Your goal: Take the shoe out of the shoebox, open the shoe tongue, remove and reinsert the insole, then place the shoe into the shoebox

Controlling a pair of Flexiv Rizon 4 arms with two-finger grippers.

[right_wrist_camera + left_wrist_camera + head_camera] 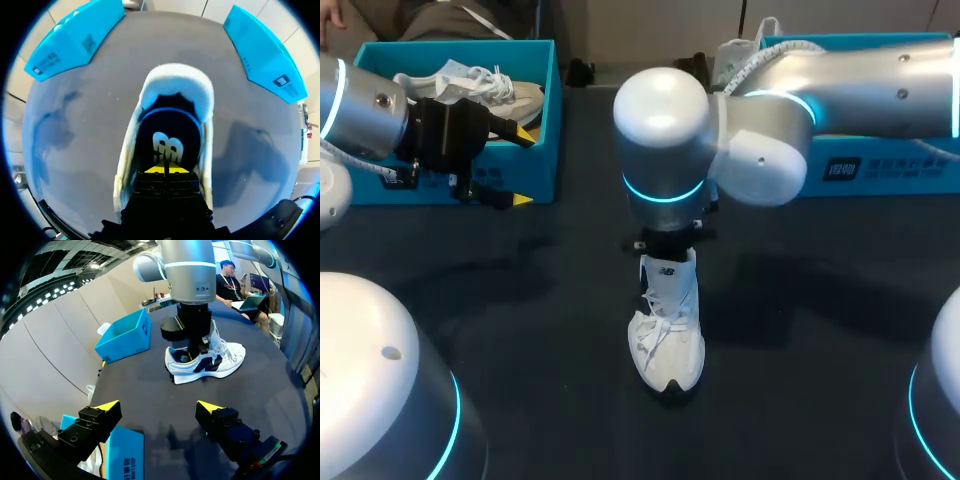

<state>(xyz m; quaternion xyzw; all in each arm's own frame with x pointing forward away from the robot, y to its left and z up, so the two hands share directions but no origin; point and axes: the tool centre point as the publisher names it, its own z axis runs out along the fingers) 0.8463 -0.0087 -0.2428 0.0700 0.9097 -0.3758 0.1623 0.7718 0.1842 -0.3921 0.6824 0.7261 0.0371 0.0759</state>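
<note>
A: Where do we log the shoe (667, 340)?
B: White, standing on its sole on the dark table (520, 300), between the left shoebox (545, 110) and the right shoebox (880, 170), outside both.
A: Right claw?
B: Our right gripper (164, 169) reaches down into the shoe's opening. Its yellow tips are pressed together over the dark insole (167, 132). We cannot tell whether they nip it.
A: Left claw?
B: Our left gripper (159, 407) hangs beside the left shoebox, fingers spread wide, holding nothing. A second shoe (495, 85) lies in that box.
</note>
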